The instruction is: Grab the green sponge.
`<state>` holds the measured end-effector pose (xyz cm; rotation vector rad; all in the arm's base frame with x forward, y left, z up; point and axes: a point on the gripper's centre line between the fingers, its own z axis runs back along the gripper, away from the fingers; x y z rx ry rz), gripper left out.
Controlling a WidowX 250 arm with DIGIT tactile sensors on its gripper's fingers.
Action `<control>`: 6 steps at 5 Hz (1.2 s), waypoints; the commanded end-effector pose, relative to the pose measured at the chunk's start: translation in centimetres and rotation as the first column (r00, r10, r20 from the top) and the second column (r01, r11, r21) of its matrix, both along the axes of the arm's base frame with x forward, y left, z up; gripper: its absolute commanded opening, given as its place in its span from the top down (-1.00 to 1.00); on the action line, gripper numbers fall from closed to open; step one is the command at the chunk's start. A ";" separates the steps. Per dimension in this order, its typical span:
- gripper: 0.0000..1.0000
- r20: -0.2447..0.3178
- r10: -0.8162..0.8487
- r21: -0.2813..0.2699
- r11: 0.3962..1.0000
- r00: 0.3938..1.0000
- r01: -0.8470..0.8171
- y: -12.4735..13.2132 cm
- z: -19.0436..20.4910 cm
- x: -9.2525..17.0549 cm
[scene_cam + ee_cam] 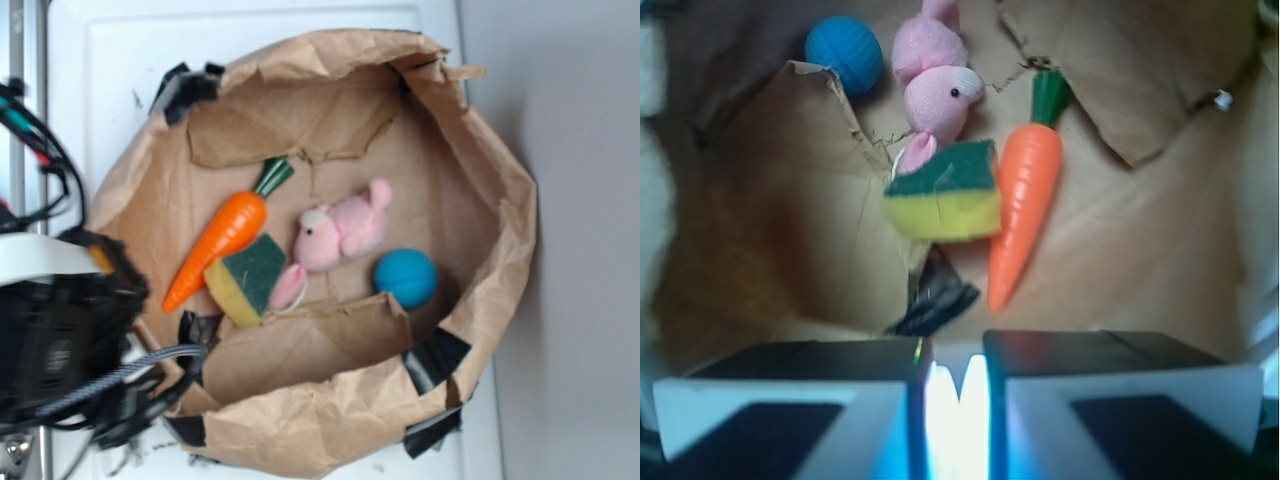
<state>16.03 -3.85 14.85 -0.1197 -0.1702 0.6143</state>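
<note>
Green sponge (943,195) sits in paper-lined bin (500,190), touching carrot (1025,205) and pink bunny (935,95); gripper (958,385) fingers nearly closed, empty, should open wide, descend squarely avoiding carrot.

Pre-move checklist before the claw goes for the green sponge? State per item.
1. Target in sight: ok. The green sponge lies in the paper bag, ahead of the claw in the wrist view.
2. Claw empty: ok. Nothing shows between its fingers.
3. Claw open enough for the sponge: not ok. The fingers stand nearly together, with only a thin slit between them.
4. Clear sides on the sponge: not ok. The carrot lies along one side, and the pink bunny touches the far edge.
5. Blue ball out of the way: ok. It sits apart, beyond the bunny.
6. Height above the sponge: cannot tell.
</note>
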 end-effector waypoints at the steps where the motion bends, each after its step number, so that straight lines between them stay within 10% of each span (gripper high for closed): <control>1: -1.00 -0.007 0.017 -0.039 0.999 1.000 -0.017 1.7 3.1 1.8; 2: -1.00 -0.011 -0.005 0.003 1.000 1.000 0.005 1.9 2.0 6.8; 6: -1.00 0.010 0.057 0.095 0.994 0.998 -0.057 2.5 -1.2 10.9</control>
